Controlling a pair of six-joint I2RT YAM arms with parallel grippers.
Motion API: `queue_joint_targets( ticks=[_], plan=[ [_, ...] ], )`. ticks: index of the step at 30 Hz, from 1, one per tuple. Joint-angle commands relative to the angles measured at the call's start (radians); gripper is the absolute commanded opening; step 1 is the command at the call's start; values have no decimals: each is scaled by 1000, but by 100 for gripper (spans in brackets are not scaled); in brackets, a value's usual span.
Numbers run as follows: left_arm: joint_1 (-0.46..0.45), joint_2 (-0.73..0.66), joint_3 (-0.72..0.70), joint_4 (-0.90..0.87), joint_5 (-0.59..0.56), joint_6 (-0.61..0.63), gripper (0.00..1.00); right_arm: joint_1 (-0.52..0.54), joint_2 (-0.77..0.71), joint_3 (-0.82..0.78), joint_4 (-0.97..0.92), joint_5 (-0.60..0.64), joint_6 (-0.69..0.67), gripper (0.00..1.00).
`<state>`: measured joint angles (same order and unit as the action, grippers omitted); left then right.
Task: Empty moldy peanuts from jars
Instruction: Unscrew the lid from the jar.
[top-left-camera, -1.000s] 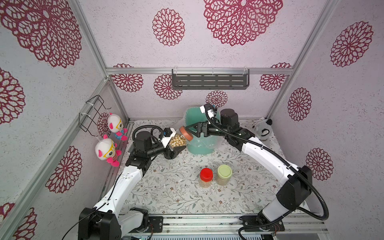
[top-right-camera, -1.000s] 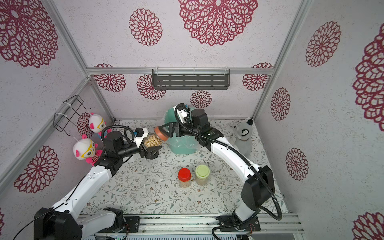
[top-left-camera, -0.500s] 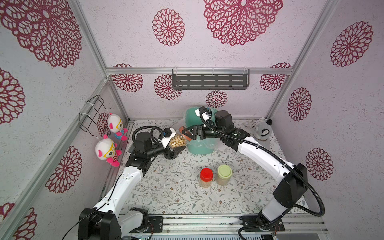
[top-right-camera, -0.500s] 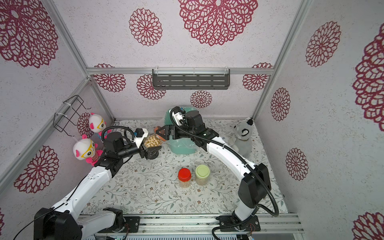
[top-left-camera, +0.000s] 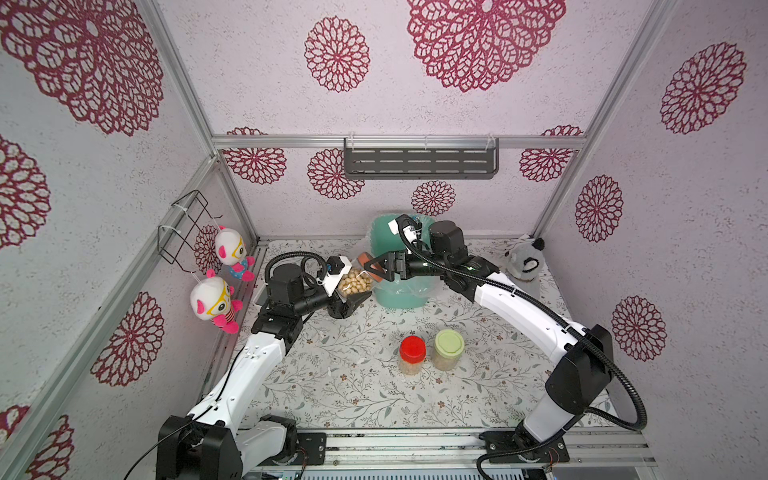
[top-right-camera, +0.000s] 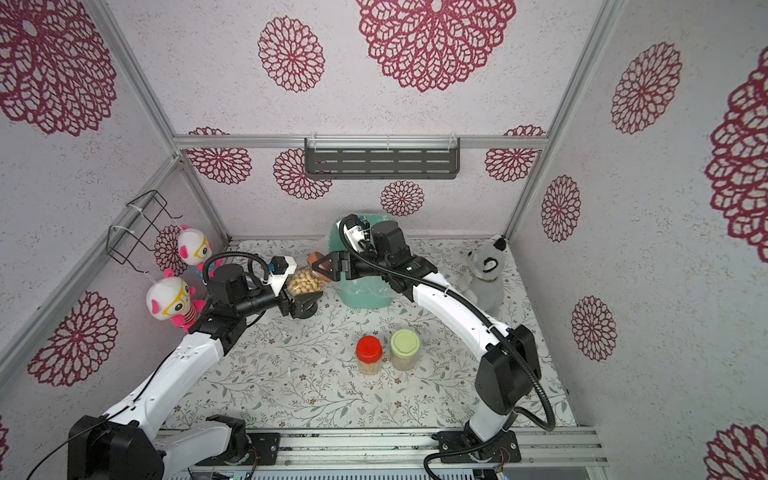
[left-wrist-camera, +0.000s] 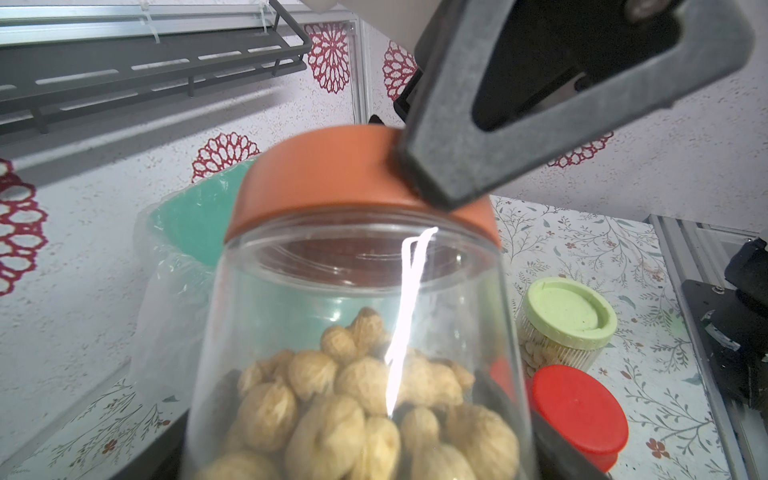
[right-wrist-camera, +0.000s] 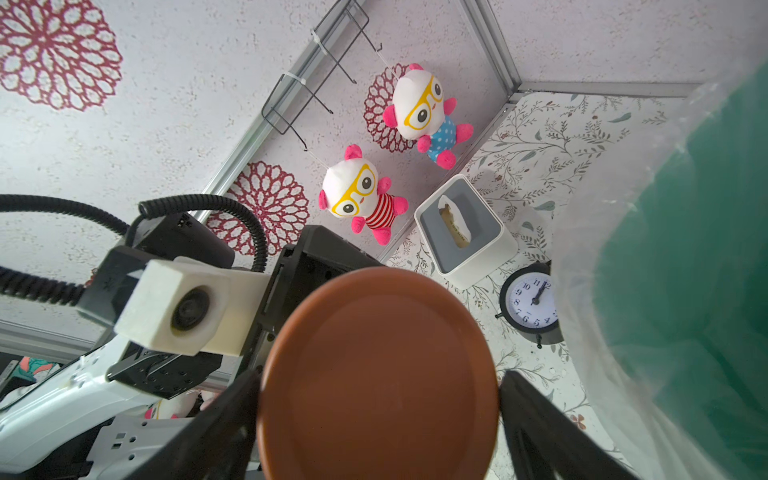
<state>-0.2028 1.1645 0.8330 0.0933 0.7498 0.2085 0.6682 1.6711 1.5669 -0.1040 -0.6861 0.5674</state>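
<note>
Since a second ago my right tool (top-left-camera: 374, 272) has closed in on the mouth of the held jar. Its fingers (right-wrist-camera: 536, 419) now stand spread on either side of the brown-orange lid (right-wrist-camera: 378, 374). One touches the rim and the other sits just beside it, so I judge the lid not yet clamped. My left tool (top-right-camera: 303, 291) is pinching the jar (top-left-camera: 354, 281) by its body. The jar is tilted lid-first toward the teal bin (top-left-camera: 386, 226) and held above the tabletop (top-left-camera: 332, 374) near the far edge. The peanuts (left-wrist-camera: 353, 407) fill roughly its lower half.

I expect the jar to be light, stiff and smooth-walled, so it may twist in my left grip as the lid turns. The rim of the lid, taken across its width, is the place to hold. The nuts are loose and should shift and pour quickly once the jar is open.

The bin, with its clear liner (left-wrist-camera: 166, 266), stands at the far edge just beyond the lid, and nothing lies between them. The red-lidded jar (top-left-camera: 412, 349) and the green-lidded jar (top-left-camera: 449, 344) stand upright, side by side, mid-tabletop and well apart from the held jar. A tissue box (right-wrist-camera: 465, 232) and a clock (right-wrist-camera: 534, 301) sit toward the far left corner, and a grey plush (top-left-camera: 521, 266) sits at the far right corner.
</note>
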Motion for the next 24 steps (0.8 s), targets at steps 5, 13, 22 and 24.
queue_joint_targets(
  ticks=[5, 13, 22, 24],
  plan=[
    [0, -37, 6, 109, 11, -1, 0, -14, 12, 21, 61, -66, 47, 99],
    [0, -37, 5, 111, 14, -4, 0, -27, 32, 26, 136, -94, 99, 98],
    [1, -31, 6, 100, 13, 5, 0, -41, 42, 24, 153, -163, 97, 77],
    [2, -27, 6, 100, 14, 8, 0, -52, 44, 24, 138, -184, 84, 70]
  ],
)
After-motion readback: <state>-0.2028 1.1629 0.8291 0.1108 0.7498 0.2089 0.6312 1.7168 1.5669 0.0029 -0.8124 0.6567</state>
